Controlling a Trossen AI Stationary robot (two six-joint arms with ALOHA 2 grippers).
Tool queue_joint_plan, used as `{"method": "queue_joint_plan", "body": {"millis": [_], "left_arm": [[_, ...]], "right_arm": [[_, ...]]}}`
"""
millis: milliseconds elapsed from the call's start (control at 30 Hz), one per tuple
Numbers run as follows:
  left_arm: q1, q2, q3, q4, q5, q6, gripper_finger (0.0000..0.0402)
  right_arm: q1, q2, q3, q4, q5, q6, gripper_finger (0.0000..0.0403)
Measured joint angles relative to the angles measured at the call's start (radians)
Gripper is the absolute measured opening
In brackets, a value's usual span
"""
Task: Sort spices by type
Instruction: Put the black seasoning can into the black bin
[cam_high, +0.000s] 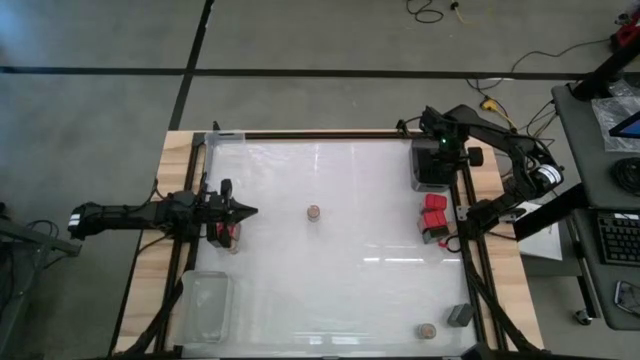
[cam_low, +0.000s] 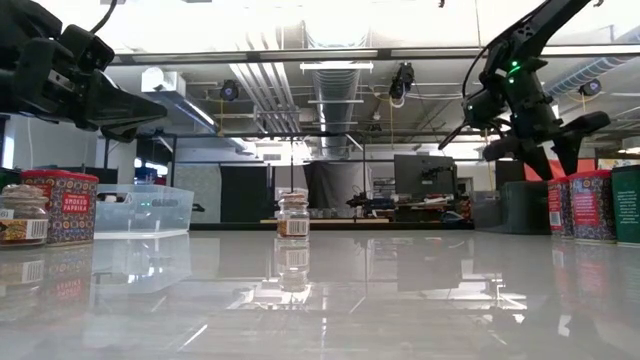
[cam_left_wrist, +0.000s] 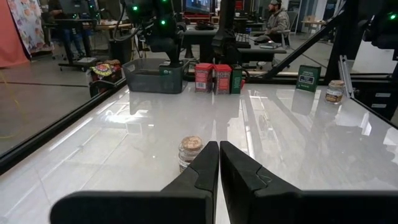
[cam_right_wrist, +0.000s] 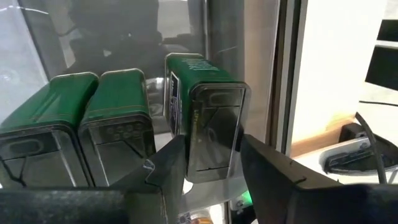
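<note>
My right gripper (cam_right_wrist: 211, 165) spreads open around a rigid, slick-looking green tin (cam_right_wrist: 208, 124), best pinched across its flat sides, while my left gripper (cam_left_wrist: 219, 163) hovers closed and empty.

A robotics lab: exposed ceiling ducts (cam_low: 335, 85), monitors (cam_low: 425, 175), cabled concrete floor (cam_high: 300, 35).

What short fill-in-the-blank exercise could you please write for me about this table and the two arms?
1. The left gripper has its fingers ___ and holds nothing.
2. A round jar stands alone near the ___ of the table.
3. The right gripper has a tin between its ___ fingers.

Missing words: shut; middle; open.
</note>
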Motion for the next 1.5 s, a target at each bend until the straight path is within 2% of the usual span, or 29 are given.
{"method": "queue_joint_plan", "body": {"millis": [267,733,1133,1500], "left_arm": [[0.000,0.000,0.000,0.000,0.000,0.000,0.0000],[0.000,0.000,0.000,0.000,0.000,0.000,0.0000],[0.000,0.000,0.000,0.000,0.000,0.000,0.0000],[0.000,0.000,0.000,0.000,-0.001,0.000,0.0000]], "right_arm": [[0.000,0.000,-0.002,0.007,-0.003,-0.030,0.0143],[0.000,-0.002,-0.003,0.004,-0.021,-0.120,0.0122],[0.007,-0.039,-0.006,0.008,-0.080,-0.104,0.0146],[0.007,-0.144,-0.006,0.006,-0.045,-0.047,0.0168]]}}
